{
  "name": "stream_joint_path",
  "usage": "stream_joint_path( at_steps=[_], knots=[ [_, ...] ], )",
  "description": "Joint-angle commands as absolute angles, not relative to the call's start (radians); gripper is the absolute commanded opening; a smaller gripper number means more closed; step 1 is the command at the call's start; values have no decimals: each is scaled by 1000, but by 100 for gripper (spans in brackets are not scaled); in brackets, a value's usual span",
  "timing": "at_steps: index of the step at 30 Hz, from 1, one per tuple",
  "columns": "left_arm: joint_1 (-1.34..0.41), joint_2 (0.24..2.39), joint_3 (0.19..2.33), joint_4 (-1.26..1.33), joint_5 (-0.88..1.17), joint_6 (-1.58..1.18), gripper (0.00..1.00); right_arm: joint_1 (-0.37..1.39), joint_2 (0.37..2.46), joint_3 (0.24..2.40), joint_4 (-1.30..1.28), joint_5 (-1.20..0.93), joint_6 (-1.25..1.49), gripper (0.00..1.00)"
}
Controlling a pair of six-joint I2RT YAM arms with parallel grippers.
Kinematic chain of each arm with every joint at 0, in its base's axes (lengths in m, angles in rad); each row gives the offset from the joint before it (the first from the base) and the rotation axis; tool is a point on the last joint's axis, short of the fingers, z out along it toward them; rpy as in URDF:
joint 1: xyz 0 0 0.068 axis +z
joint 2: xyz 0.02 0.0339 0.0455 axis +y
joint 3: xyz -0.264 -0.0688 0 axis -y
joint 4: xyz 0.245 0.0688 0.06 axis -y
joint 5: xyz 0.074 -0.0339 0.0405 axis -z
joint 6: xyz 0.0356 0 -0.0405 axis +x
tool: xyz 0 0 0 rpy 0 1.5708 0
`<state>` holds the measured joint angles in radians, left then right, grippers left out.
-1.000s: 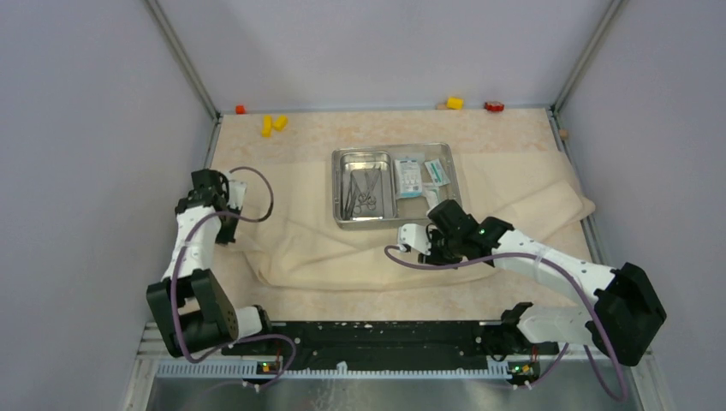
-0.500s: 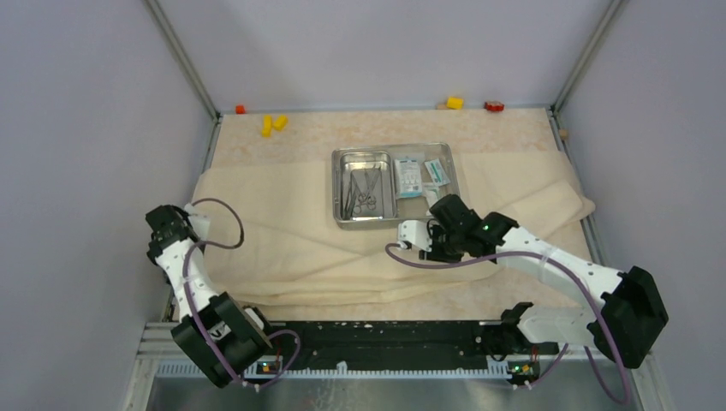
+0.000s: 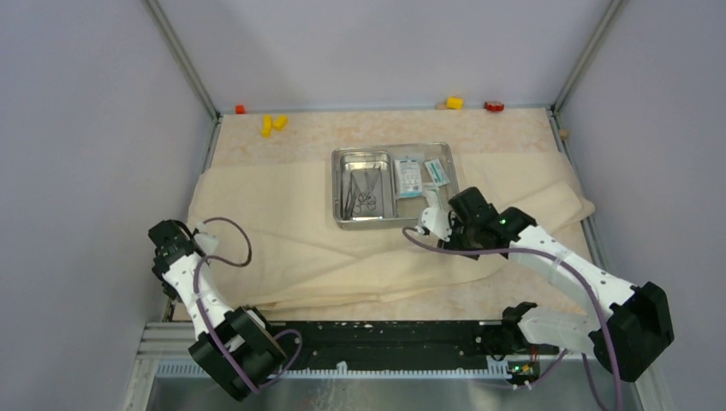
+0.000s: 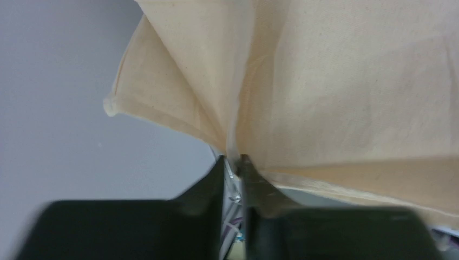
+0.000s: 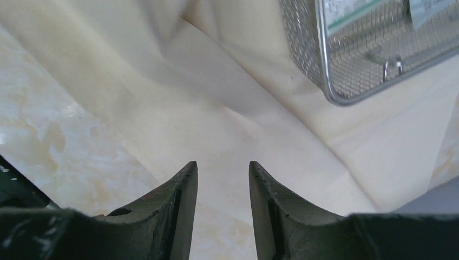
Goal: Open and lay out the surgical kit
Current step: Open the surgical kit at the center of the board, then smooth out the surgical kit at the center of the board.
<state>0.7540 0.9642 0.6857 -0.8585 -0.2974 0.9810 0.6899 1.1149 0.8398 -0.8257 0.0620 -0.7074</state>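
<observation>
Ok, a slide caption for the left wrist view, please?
Left gripper pinches a fold of the beige cloth wrap, the fabric fanning out beyond.

The steel tray [image 3: 335, 184] blocks the middle of the cloth wrap [image 3: 282, 231]. At its 12 o'clock the table [image 3: 496, 128] is bare. At 10 o'clock, small yellow blocks [image 3: 273, 124] stand in the way.

we are seeing the marbled tabletop [image 3: 368, 128] carrying the beige cloth wrap [image 3: 282, 231], with yellow blocks [image 3: 272, 125] lying along its far edge.
</observation>
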Motion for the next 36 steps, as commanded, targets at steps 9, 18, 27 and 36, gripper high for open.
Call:
stream_joint_path(
  at_steps=[9,18,27,36],
  knots=[
    [760,1031,1003,-909,93,958,81,120,1184,943,-758,-34,-695,42],
    [492,1126,1132,-863,387,703,99,-342,1359,1024,-672,-218,-588,52],
    [270,1209,1104,-726,385,576,99,-516,1546,1057,-623,-307,-501,61],
    [221,1232,1059,-664,376,556,99,-554,1676,1066,-624,-350,-496,61]
  ],
)
